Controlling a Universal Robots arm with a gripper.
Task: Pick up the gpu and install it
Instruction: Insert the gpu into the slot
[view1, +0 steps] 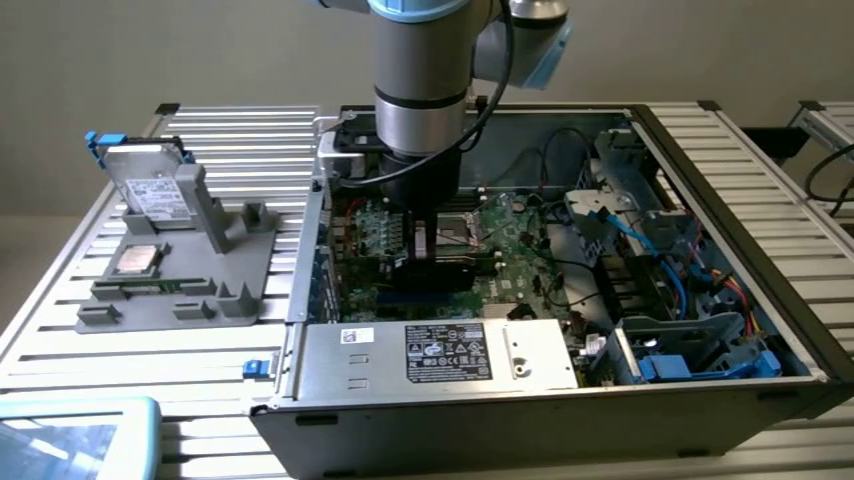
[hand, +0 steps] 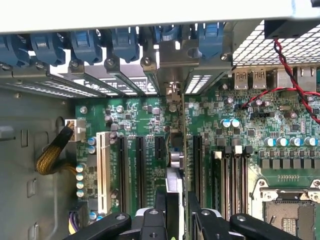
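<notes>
Evidently the pincer (hand: 176, 202) is clamped on the gpu (hand: 174, 185), a thin, flat, dark expansion card with a black face. It holds the card edge-on, low inside the open black metal computer case (view1: 534, 432). The card hangs upright over the green motherboard (hand: 240, 135), parallel to the long black expansion slots (hand: 140, 170), probably so its lower edge can meet a slot squarely. I cannot tell whether it touches one yet.
</notes>
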